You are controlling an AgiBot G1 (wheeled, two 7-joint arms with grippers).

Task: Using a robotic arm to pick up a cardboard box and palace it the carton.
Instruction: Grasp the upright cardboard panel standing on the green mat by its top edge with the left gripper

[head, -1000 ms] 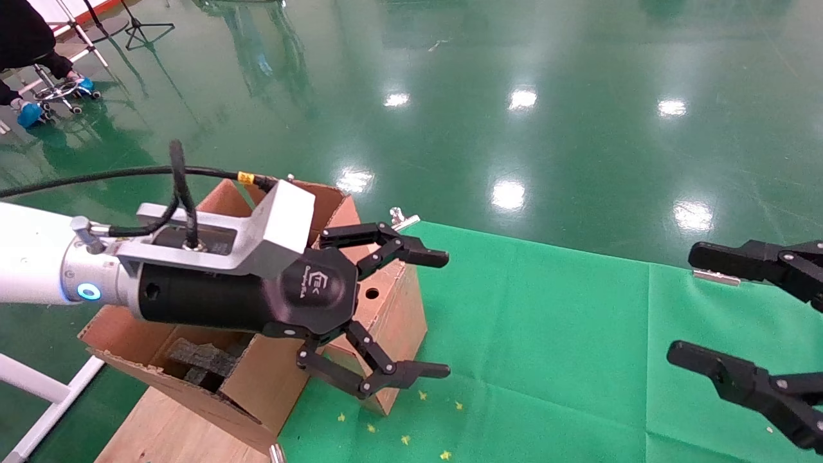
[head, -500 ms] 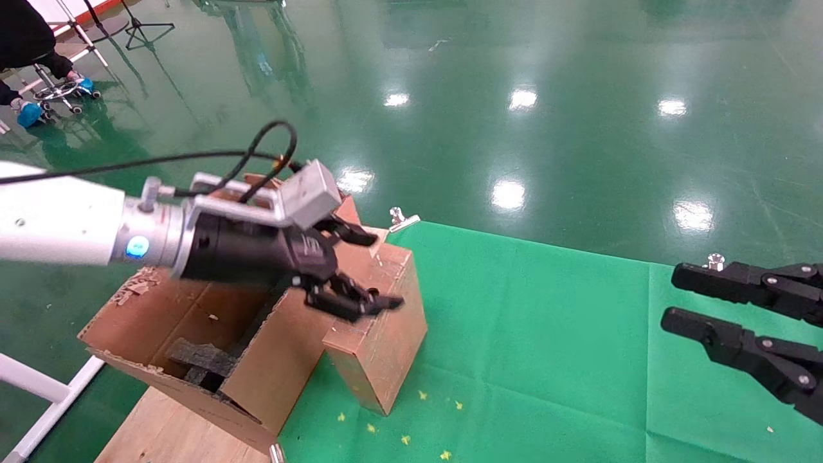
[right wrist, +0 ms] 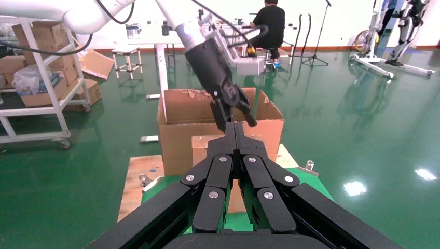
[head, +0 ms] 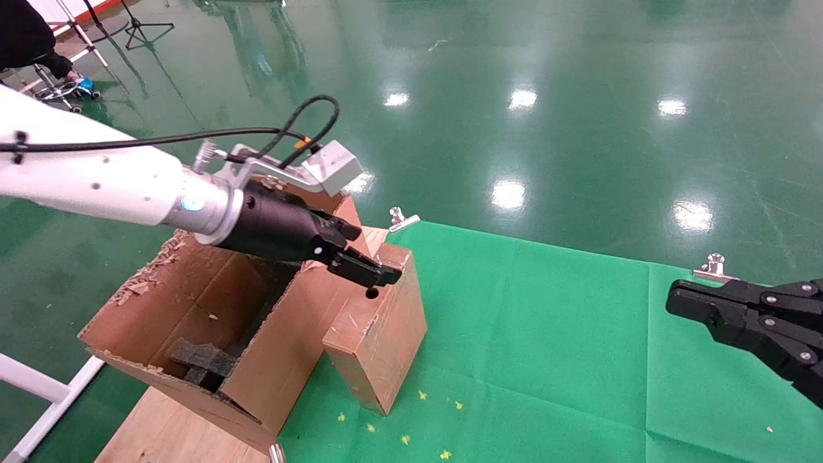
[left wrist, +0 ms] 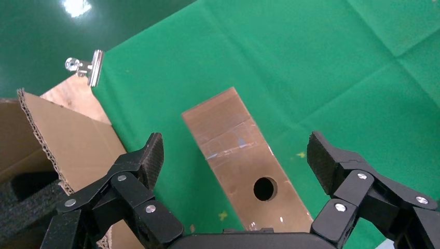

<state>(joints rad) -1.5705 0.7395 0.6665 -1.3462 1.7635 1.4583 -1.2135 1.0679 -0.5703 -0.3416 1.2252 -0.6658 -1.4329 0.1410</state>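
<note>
The small reddish-brown cardboard box (head: 379,334) stands on the green cloth beside the carton's right wall, its round hole facing up-front. It also shows in the left wrist view (left wrist: 236,140). The large brown carton (head: 186,302) stands open to its left. My left gripper (head: 376,254), on the white arm, hovers open just above the box's upper end. In its own view the left gripper (left wrist: 236,155) straddles the box without touching it. My right gripper (head: 675,302) is shut and empty at the right edge, far from the box; its own view shows it (right wrist: 235,129) closed.
Black foam (head: 199,360) lies inside the carton. Metal clips (head: 402,218) (head: 714,265) pin the green cloth (head: 546,334) at its far edge. A wooden board (head: 167,431) lies under the carton. Shiny green floor lies beyond.
My left gripper has moved away from the camera and down to just above the box's top, still open. My right gripper has closed from wide open.
</note>
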